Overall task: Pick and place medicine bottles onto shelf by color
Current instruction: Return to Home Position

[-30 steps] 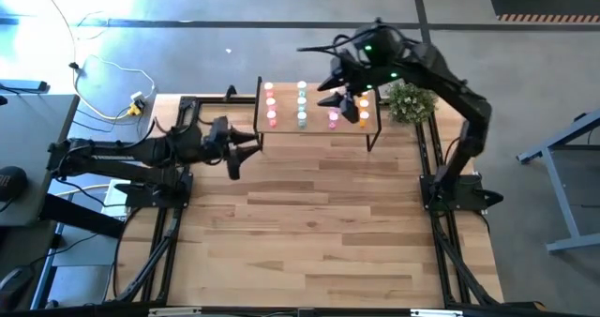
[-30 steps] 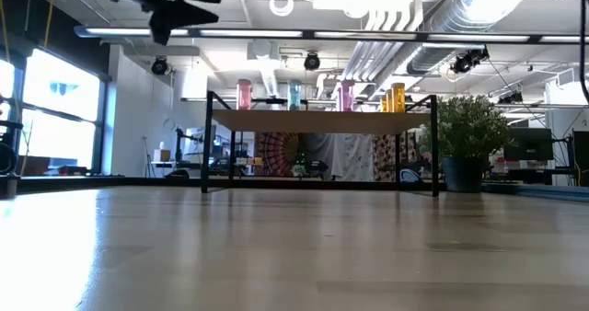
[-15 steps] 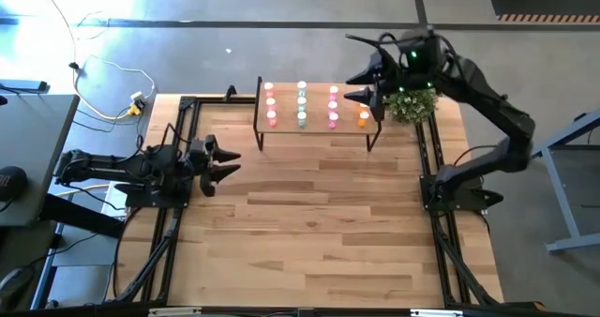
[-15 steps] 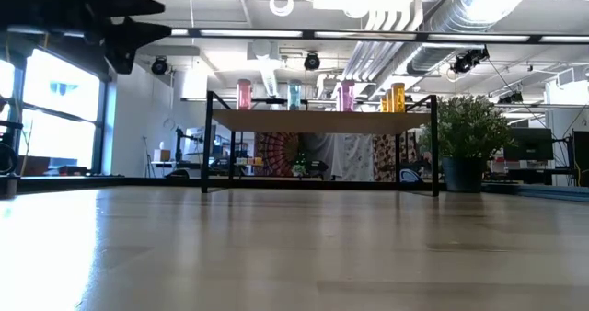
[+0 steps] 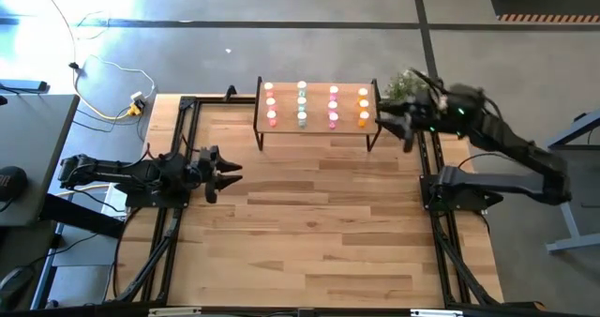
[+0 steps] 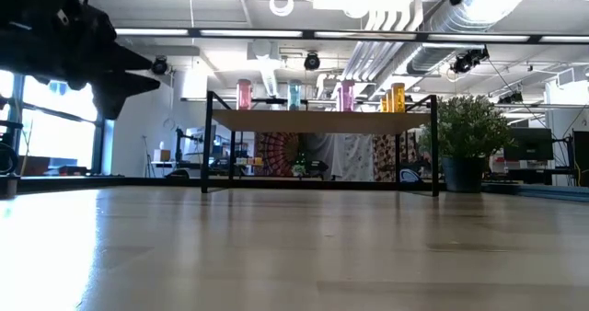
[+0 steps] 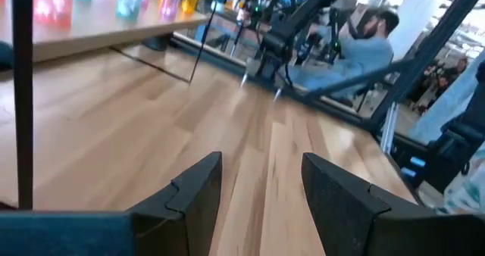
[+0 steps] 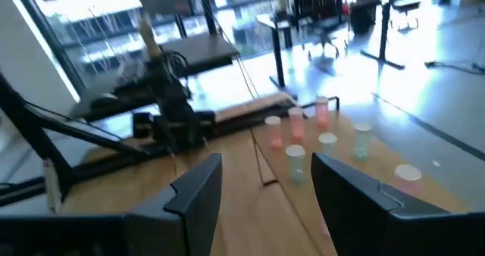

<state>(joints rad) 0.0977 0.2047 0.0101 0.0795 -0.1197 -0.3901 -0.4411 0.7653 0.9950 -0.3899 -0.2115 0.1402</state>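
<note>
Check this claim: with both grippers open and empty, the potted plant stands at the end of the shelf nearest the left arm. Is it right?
Not quite. The potted plant stands at the end of the shelf nearest the right arm, as the high view shows. The left gripper and right gripper are indeed open and empty.

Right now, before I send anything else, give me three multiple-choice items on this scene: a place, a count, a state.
1. Where do the bottles stand? A on the shelf; B on the table; C beside the plant.
2. How many bottles are there? A six; B nine; C twelve.
3. The left pincer is: A shut on a bottle; B open and empty; C out of view.
Answers: 1 A, none stands off the shelf; 2 C, four columns of three in the high view; 3 B, fingers apart, nothing between.
</note>
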